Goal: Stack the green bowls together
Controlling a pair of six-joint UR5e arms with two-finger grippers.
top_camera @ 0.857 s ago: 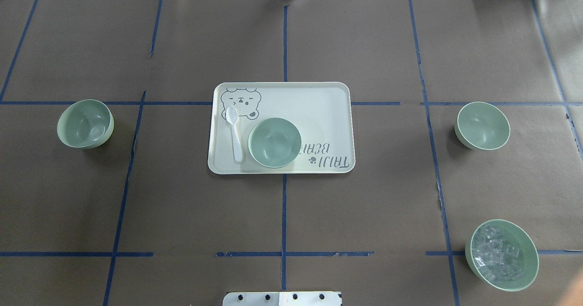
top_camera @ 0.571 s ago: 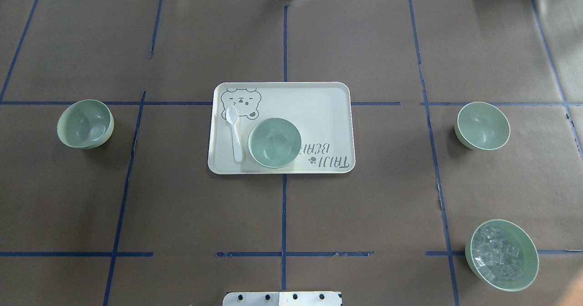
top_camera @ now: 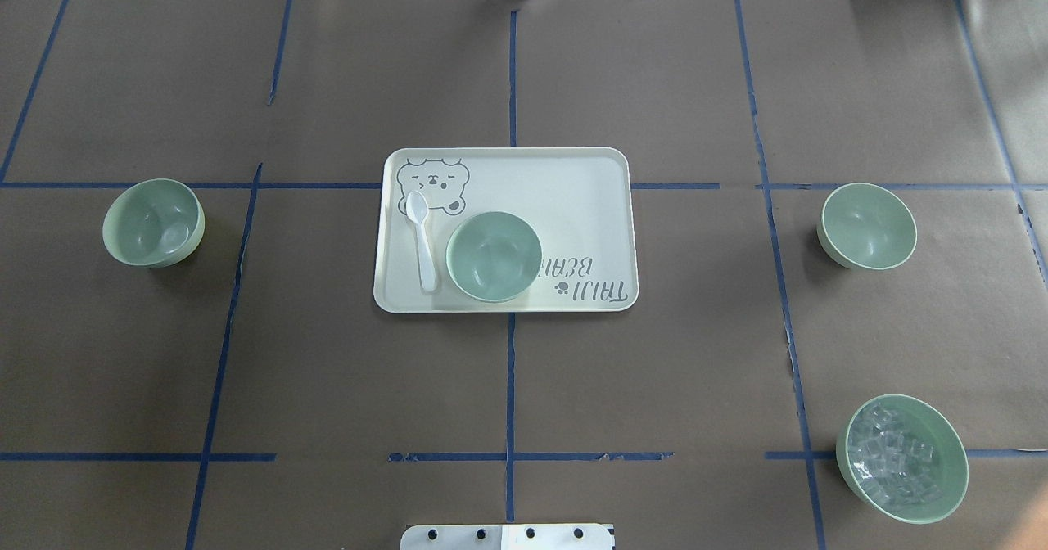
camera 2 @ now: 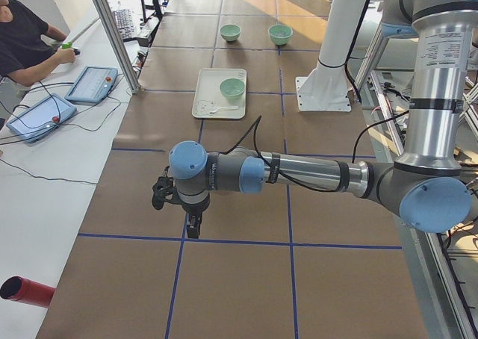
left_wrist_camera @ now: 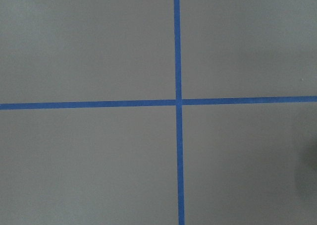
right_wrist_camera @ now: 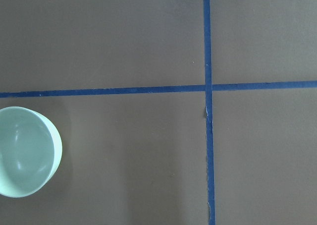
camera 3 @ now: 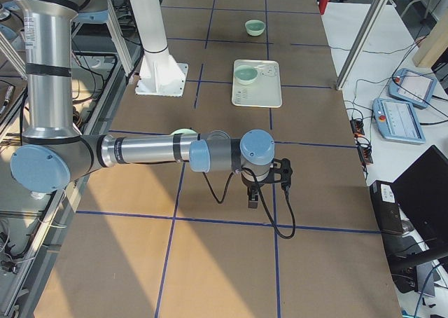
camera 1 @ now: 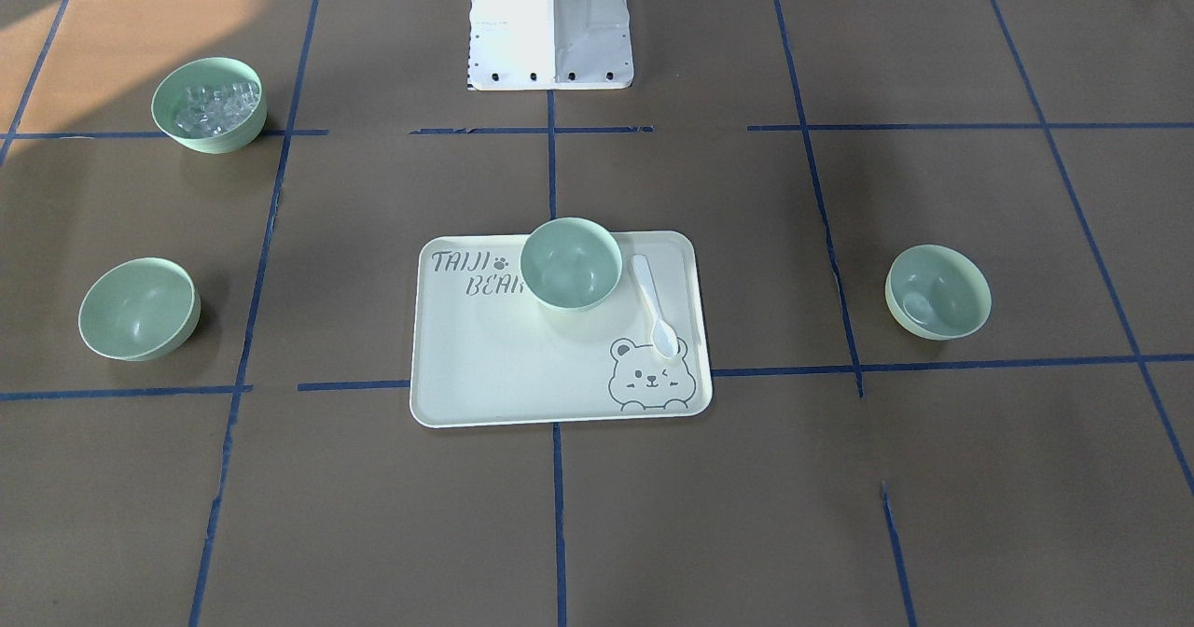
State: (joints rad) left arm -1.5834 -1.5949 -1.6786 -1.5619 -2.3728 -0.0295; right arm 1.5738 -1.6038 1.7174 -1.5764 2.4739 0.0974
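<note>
Checked against the overhead shots from under a second back: zero change. Same layout, nothing lifted, nothing nested. Means stacking not started, full task still ahead.

Three plain green ones to stack, all upright, all apart:
- tray bowl (top_camera: 494,256): on the tray (top_camera: 573,182), toward its robot-side edge, just beside the white spoon (top_camera: 423,243)
- left bowl (top_camera: 153,223): on the desk (top_camera: 655,386), well off the tray's robot-left side
- right bowl (top_camera: 867,226): well off the tray's robot-right side

Cube bowl (top_camera: 901,458): robot-right of the tray and nearer the base. Full of clear cubes, so best left out of the stack.

Left hand (camera 2: 193,229): far out past the tray's robot-left side, pointing down over a tape crossing. Visible from the side camera only, so cannot tell wide or narrow.

Right hand (camera 3: 253,200): far out on the tray's robot-right side, pointing down over a tape crossing. Same limit, cannot tell.

In the right wrist view, one plain bowl at the left edge, probably the right bowl.

Likely next: grab an outer bowl by the rim and carry it to the tray bowl.
</note>
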